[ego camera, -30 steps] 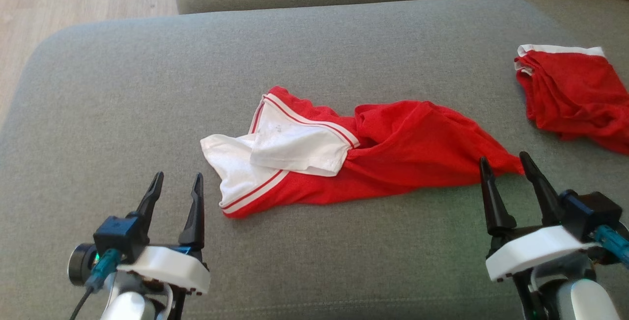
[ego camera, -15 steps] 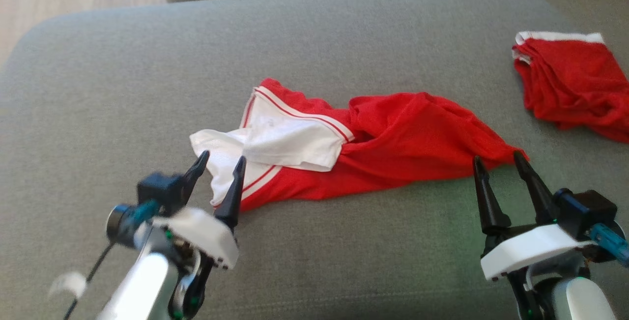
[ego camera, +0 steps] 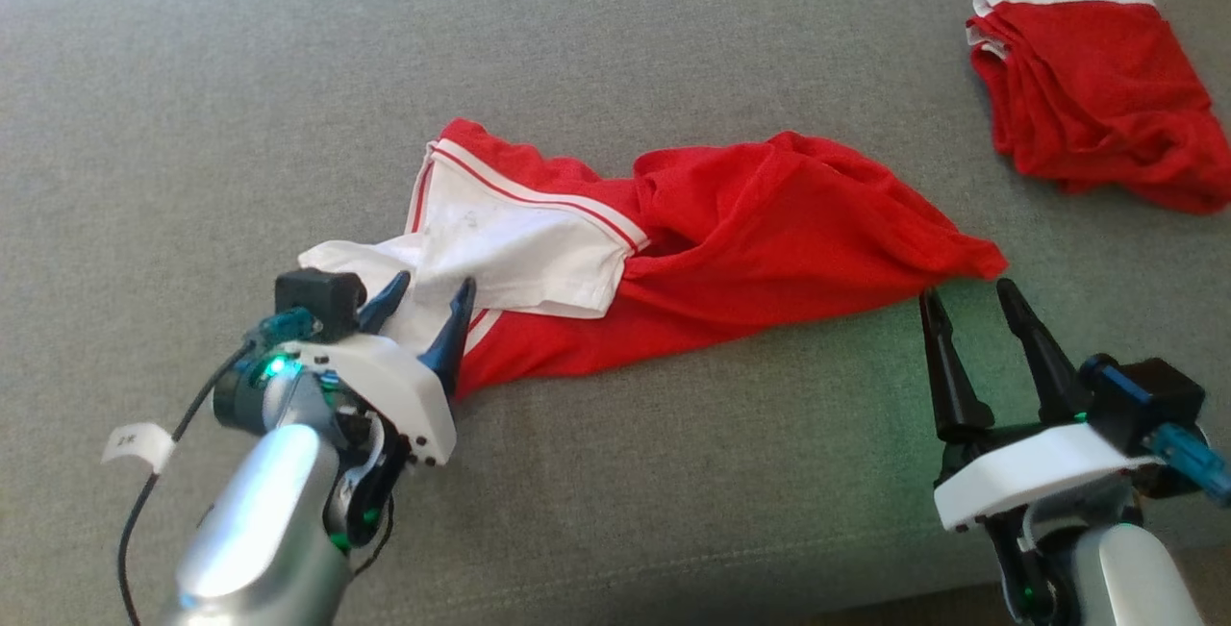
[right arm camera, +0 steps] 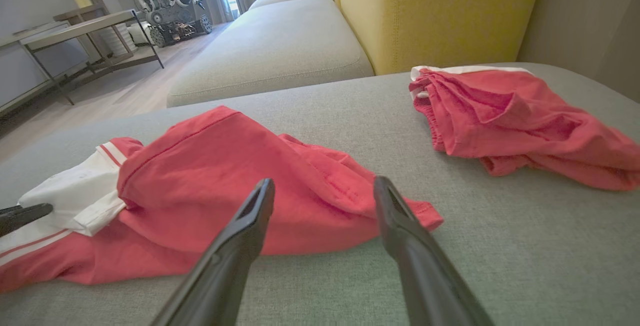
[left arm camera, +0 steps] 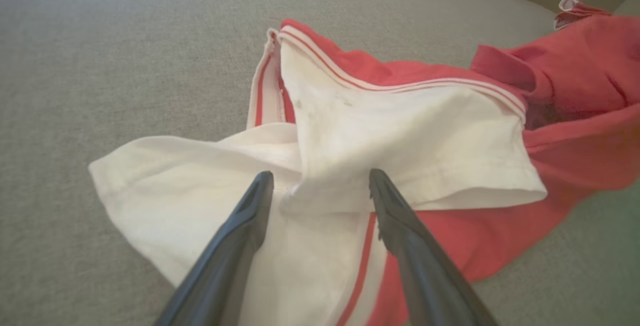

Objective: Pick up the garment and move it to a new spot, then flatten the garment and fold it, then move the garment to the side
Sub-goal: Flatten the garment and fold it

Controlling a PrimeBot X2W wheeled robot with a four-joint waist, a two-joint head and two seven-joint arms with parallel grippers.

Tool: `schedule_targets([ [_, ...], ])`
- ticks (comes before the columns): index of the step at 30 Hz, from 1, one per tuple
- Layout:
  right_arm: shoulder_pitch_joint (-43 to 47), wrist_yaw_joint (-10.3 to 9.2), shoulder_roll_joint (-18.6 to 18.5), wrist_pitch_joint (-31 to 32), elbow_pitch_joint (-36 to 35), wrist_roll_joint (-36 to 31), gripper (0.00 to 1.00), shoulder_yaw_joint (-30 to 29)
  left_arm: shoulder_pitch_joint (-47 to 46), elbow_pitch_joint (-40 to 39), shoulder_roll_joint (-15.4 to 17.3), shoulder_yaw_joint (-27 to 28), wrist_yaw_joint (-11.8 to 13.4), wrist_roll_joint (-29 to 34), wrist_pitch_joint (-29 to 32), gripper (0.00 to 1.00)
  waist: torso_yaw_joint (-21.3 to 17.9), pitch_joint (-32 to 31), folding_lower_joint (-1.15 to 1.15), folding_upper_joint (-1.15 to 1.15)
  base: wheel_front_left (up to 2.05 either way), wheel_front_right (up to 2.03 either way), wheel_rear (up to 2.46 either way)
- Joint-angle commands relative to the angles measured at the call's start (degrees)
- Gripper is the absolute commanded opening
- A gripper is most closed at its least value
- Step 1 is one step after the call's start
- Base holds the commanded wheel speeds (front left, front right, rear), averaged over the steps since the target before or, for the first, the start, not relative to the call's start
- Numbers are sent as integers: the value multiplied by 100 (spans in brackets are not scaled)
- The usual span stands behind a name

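Garment (ego camera: pixel 750 232), a red top with white sleeves and red-and-white trim, lies crumpled across the middle of the grey sofa cushion (ego camera: pixel 240 97). Its white end points toward the cushion's left edge and its red tip toward the right edge. A second red garment (ego camera: pixel 1087 87) with a white band sits bunched near the cushion's far right corner, well apart from the first. The left gripper (ego camera: pixel 433 282) has its jaws spread wide and holds nothing. Its two dark fingers reach over the white sleeve at the garment's left end, with a fold of white cloth between them. The right gripper (ego camera: pixel 967 291) is also spread wide and empty, on the near side of the red tip, just beside it.
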Motion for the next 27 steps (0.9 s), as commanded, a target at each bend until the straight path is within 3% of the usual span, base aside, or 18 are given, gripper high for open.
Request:
schedule_targets([
  [1,-202,-4,-26,-62,-157,73,100,121,-300,-125,87,205,-33,-20,-146,100,-6,22,0,0,0,0,0],
  [2,-211,-4,-26,-72,-138,86,100,122,-324,-87,82,201,-68,-30,-187,45,-5,30,0,0,0,0,0],
  [3,-221,-4,-26,-83,-122,90,100,123,-347,-49,84,188,-106,-36,-206,0,-1,35,0,0,0,0,0],
  [11,-282,-4,-26,-138,-43,117,100,119,-431,-491,86,214,-250,-165,-346,0,40,6,0,0,0,0,0],
  [19,-426,-4,-26,-163,-47,214,100,240,-977,-1255,224,643,-108,-410,-223,0,-97,220,0,0,0,0,0],
  [27,-755,-4,-26,-331,106,472,100,541,-2078,-49,448,1223,-177,-896,85,0,-597,717,0,0,0,0,0],
])
